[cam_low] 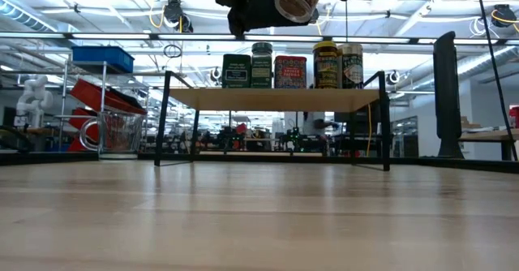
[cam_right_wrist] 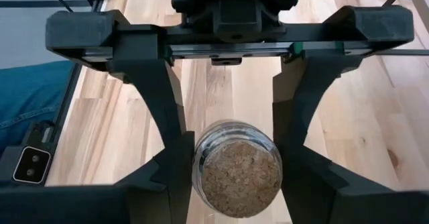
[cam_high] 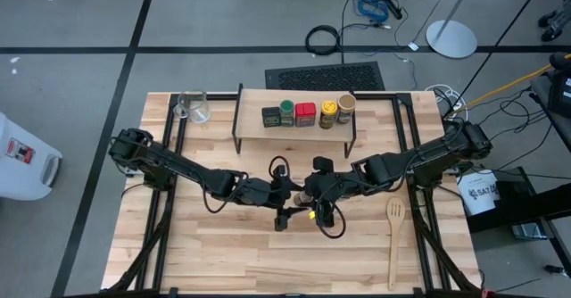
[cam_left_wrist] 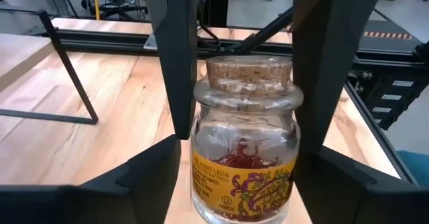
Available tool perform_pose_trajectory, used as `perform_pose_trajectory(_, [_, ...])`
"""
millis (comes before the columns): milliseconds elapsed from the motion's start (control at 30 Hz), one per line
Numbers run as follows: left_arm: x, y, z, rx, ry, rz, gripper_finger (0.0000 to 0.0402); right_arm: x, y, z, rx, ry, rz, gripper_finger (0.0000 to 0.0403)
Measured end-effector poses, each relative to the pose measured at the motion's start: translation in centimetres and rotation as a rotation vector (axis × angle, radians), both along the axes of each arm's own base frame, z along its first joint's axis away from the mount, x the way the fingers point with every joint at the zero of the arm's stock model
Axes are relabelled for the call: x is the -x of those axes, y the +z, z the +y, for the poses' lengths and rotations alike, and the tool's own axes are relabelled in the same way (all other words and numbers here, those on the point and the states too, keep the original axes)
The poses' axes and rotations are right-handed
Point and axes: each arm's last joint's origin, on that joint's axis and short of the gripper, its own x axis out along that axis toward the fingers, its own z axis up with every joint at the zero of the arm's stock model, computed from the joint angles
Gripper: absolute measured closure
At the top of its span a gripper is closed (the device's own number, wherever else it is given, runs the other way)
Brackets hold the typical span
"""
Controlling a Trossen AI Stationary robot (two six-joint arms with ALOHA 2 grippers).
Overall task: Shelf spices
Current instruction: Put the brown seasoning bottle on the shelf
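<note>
The right gripper clamps the cork-topped jar [cam_left_wrist: 244, 157] mid-table, the left gripper open around it; five spices [cam_high: 305, 113] fill the shelf [cam_high: 250, 128].

In the high view, five containers [cam_high: 308, 113] fill the shelf [cam_high: 250, 127] middle and right, leaving bare plank at its left end beside the glass cup [cam_high: 194, 107].

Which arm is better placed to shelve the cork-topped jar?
Left, probably. Both the left gripper and right gripper are at the jar mid-table, but the shelf's bare stretch lies on the left arm's side, beside the dark tin.
</note>
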Motion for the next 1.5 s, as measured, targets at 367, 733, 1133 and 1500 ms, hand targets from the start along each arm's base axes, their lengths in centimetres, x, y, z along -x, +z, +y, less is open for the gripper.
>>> perform_pose_trajectory(367, [0.08,0.15,-0.06,0.016,0.0,-0.003,0.0163,0.02,-0.04,-0.01,0.0,-0.001,0.004,0.0231])
perform_pose_trajectory(733, [0.11,0.2,-0.06,0.03,0.0,-0.004,0.0163,0.02,-0.04,-0.01,0.001,-0.002,0.004,0.0231])
perform_pose_trajectory(1133, [0.12,0.22,-0.08,0.034,-0.012,-0.003,0.0164,0.02,-0.07,-0.01,0.001,-0.002,0.006,0.0231])
perform_pose_trajectory(1500, [0.13,0.22,-0.05,0.026,-0.014,-0.001,0.0188,0.02,-0.07,-0.01,0.0,-0.001,0.006,0.0231])
